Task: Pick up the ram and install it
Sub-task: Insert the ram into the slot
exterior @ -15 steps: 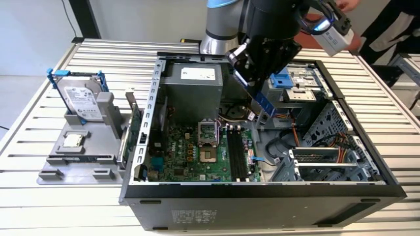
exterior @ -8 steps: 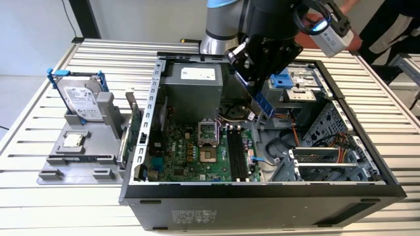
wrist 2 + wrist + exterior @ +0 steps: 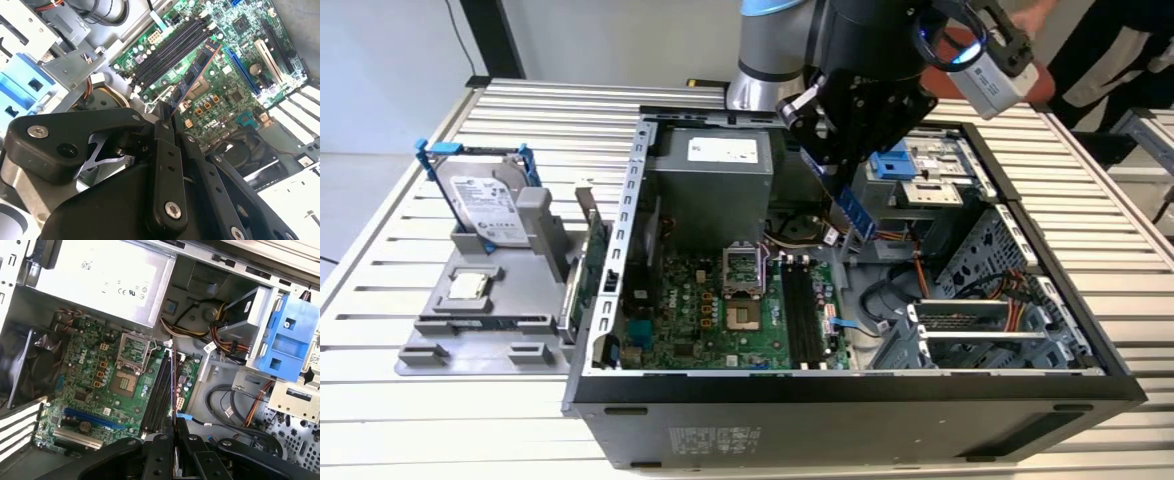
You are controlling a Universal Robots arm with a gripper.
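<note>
second wrist view shows it best: the hand (image 3: 165,119) is pinching the ram (image 3: 194,75) around its middle, fingers (image 3: 163,150) pressed on its two faces, and the strip juts out free above the board (image 3: 227,95), clear of the slots (image 3: 167,50). in the exterior view the ram (image 3: 853,216) hangs inside the open case (image 3: 854,385) on the worktop (image 3: 454,420), well above the slots (image 3: 803,310).

the step in hand, as i judge it, is carrying the ram to a slot. to do it well: keep the pinch firm so the strip cannot swing, line its thin edge up with one slot, and stay off the cables (image 3: 887,295) nearby. whether the slot latches stand open i cannot tell.

long axis: it runs aslant across the fingers, clearly tilted from upper left down to lower right in the exterior view. in the first wrist view the ram (image 3: 174,390) is edge-on, a thin line running parallel to the slots (image 3: 159,390) and just beside them.
</note>
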